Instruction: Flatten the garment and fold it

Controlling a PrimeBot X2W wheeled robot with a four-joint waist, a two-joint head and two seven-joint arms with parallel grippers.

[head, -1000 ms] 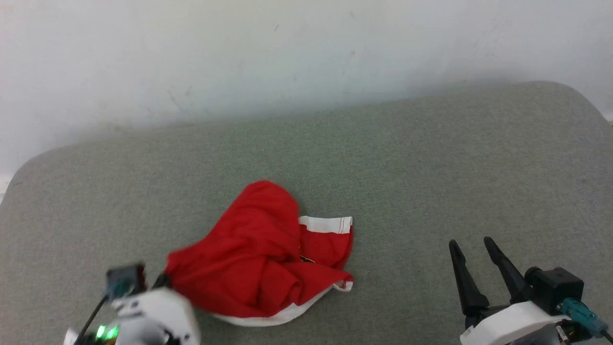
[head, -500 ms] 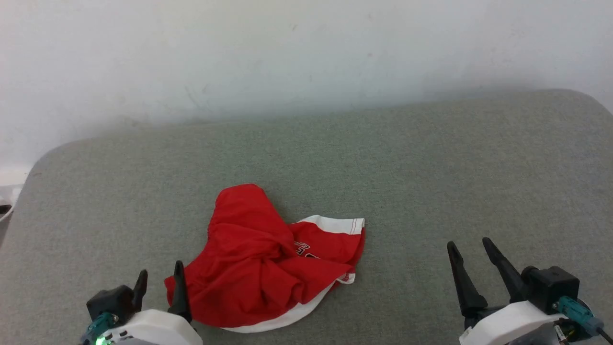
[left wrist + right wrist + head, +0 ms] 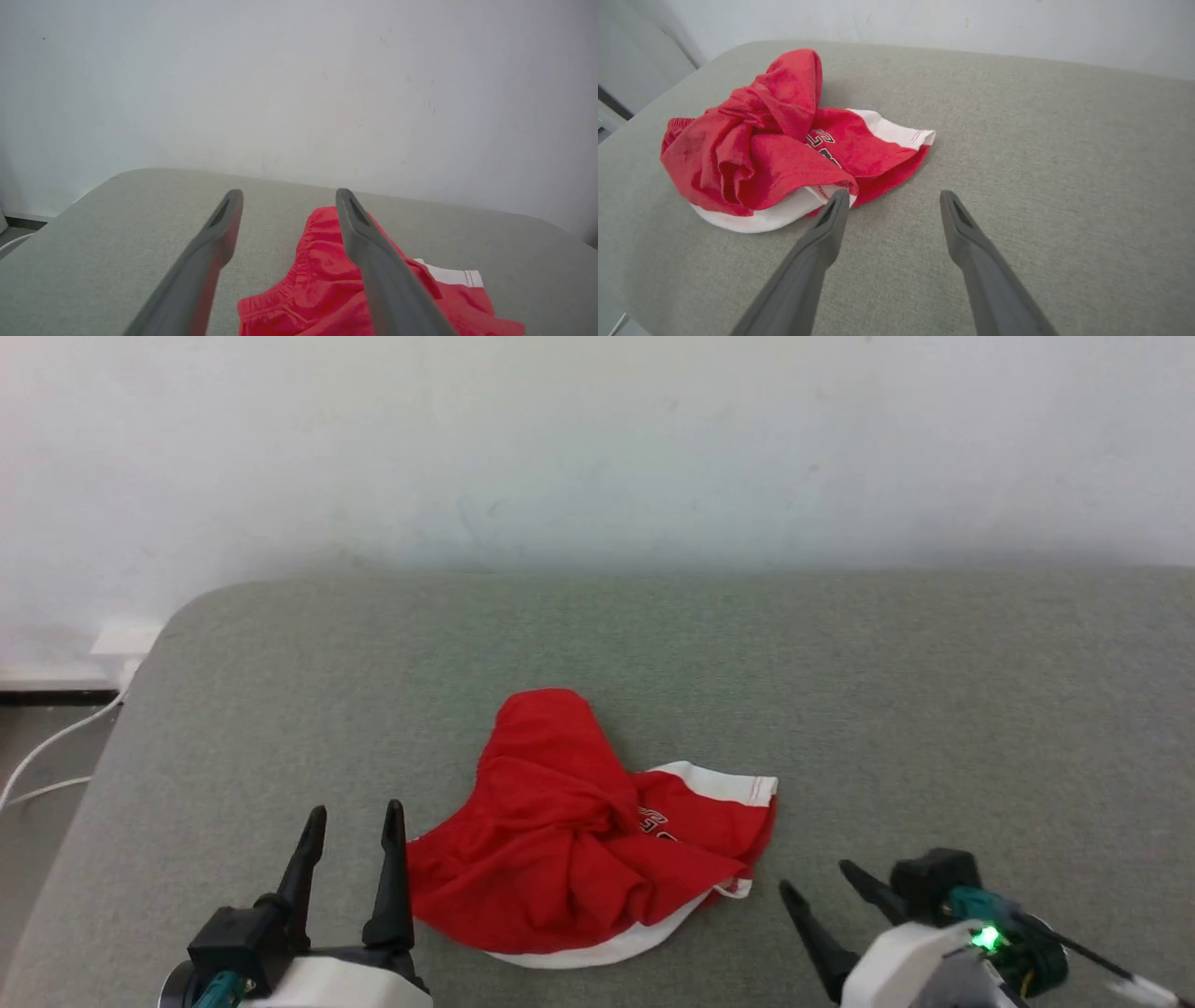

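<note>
My left gripper [image 3: 356, 807] low at the left, two dark fingers parted, pointing up and away from me, white wrist below, my right gripper [image 3: 814, 875] low at the right, fingers parted, angled up toward the left, green light on its wrist

Bright, even, diffuse light; faint shadows (wrist views slightly soft).

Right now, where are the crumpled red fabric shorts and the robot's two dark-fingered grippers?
Crumpled red fabric shorts [image 3: 551, 840], head view, bunched red middle.
Left gripper [image 3: 356, 809], head view, midway between fingertips.
Right gripper [image 3: 815, 876], head view, midway between fingertips.
</note>
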